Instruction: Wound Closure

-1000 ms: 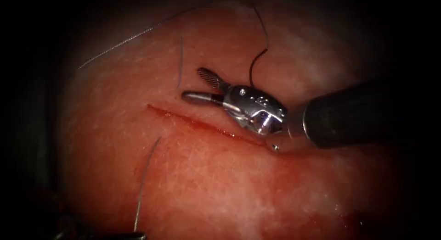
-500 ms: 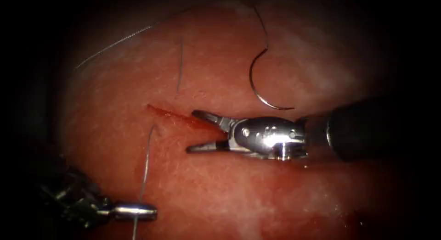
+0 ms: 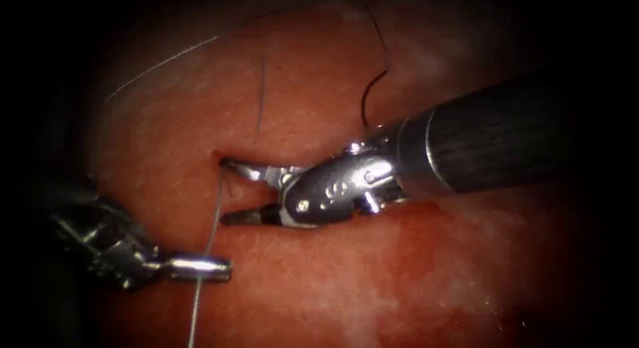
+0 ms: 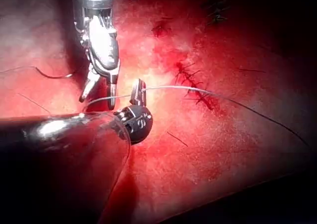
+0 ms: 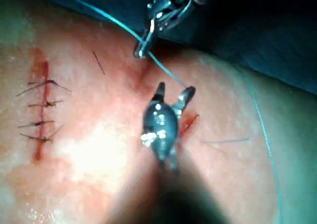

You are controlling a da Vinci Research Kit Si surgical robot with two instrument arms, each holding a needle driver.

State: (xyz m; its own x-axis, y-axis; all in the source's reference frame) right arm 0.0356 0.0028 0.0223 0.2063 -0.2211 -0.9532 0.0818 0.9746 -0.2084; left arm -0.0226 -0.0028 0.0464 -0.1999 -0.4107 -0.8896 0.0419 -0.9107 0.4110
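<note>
My left tool (image 3: 200,268) has its jaws closed on the thread (image 3: 212,231) just below the cut (image 3: 229,165). My right tool (image 3: 233,191) holds nothing, its jaws spread wide astride the thread at the cut's left end. The needle (image 3: 368,98) lies free on the tissue (image 3: 399,281) above the cut, behind my right tool's shaft.

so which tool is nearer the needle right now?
Right. The right tool, fingers open at the cut's left end, has its shaft just below the needle lying free on the tissue. The left tool holds thread, far lower left.
</note>
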